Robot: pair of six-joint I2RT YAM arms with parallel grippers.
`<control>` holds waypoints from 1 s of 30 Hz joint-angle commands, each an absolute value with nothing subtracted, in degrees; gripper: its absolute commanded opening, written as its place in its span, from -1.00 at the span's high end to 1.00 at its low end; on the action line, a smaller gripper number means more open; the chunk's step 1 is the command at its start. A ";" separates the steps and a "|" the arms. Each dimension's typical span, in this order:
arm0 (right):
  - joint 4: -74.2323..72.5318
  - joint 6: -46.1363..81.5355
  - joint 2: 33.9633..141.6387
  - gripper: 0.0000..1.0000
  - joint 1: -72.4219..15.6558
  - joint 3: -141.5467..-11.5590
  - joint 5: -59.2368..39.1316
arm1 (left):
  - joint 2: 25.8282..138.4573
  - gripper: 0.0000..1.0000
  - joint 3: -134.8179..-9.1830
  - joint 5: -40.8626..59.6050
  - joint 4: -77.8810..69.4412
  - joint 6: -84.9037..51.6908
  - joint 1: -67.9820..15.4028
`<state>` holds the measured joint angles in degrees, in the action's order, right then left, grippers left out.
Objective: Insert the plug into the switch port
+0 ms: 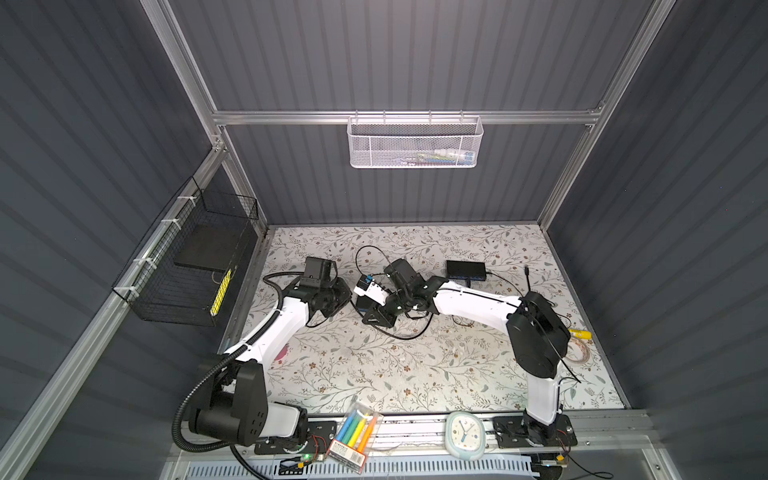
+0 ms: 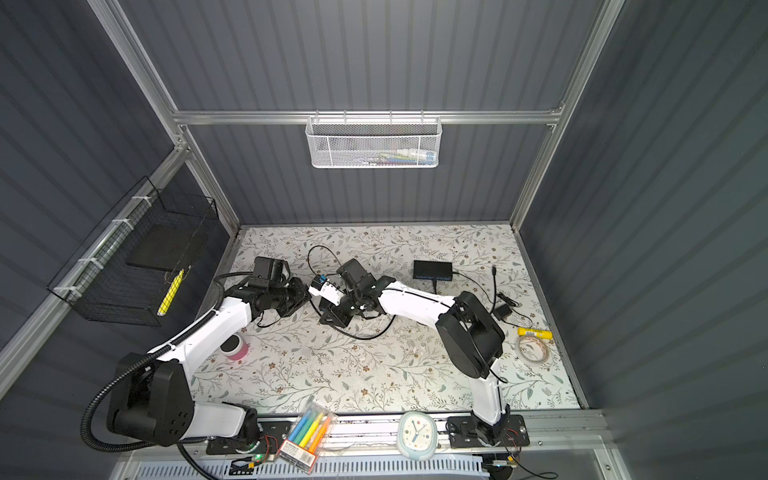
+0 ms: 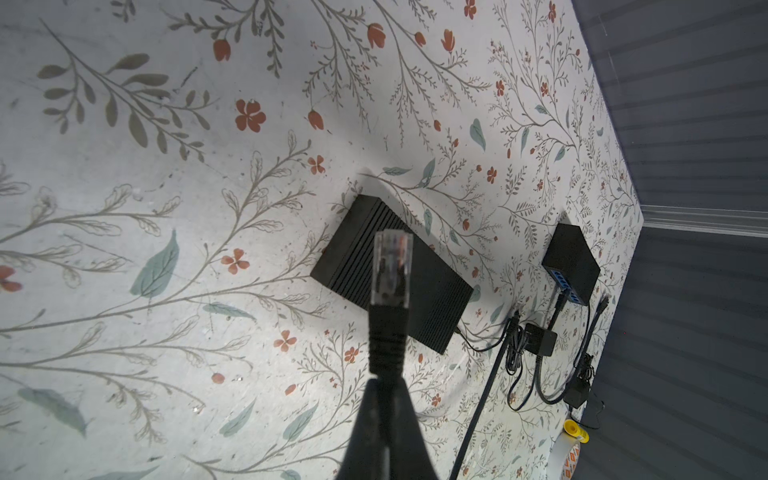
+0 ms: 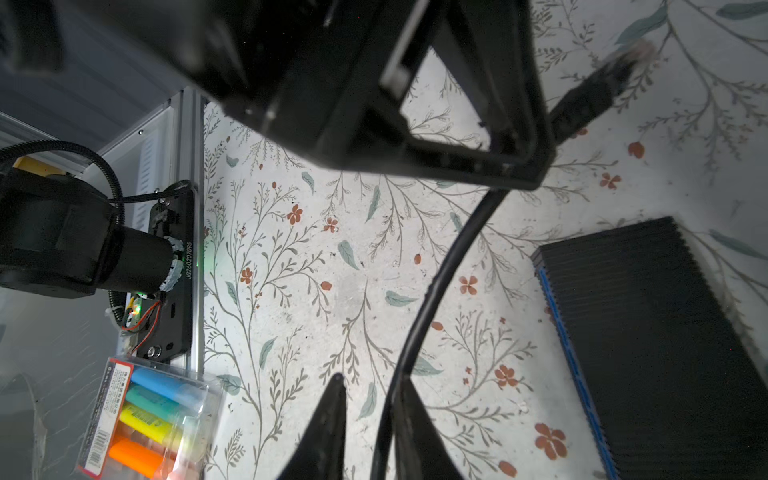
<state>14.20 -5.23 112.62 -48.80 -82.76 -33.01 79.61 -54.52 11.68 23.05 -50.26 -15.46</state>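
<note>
On the left of the floral-papered bench (image 1: 374, 374), the left fingers (image 3: 366, 432) are pressing together on the black moulded boot of the clear plastic network plug (image 3: 392, 266). They are holding it off the bench so that it is pointing out past their tips. In the left wrist view the plug is showing in front of the ribbed black switch box (image 3: 432, 303). The box is lying flat near the middle of the bench, with its blue port face (image 4: 559, 324) running along one edge, and the plug is staying clear of it. The thin black cable (image 4: 436, 286) is trailing from the plug and passing between the right fingers (image 4: 328, 415). These are standing apart, leaving a gap on one side of the cable. Farther right, a smaller black box with blue ports (image 1: 465, 269) is sitting near the back wall, well apart.
</note>
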 commanded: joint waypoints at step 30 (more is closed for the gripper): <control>16.04 -4.33 112.54 1.00 -49.37 -83.60 -30.94 | 71.66 0.21 -55.61 10.07 27.30 -46.88 -11.52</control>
<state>15.88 -3.70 115.13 -49.19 -84.90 -31.38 73.41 -53.21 10.57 24.95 -49.50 -13.78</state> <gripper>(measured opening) 0.060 0.384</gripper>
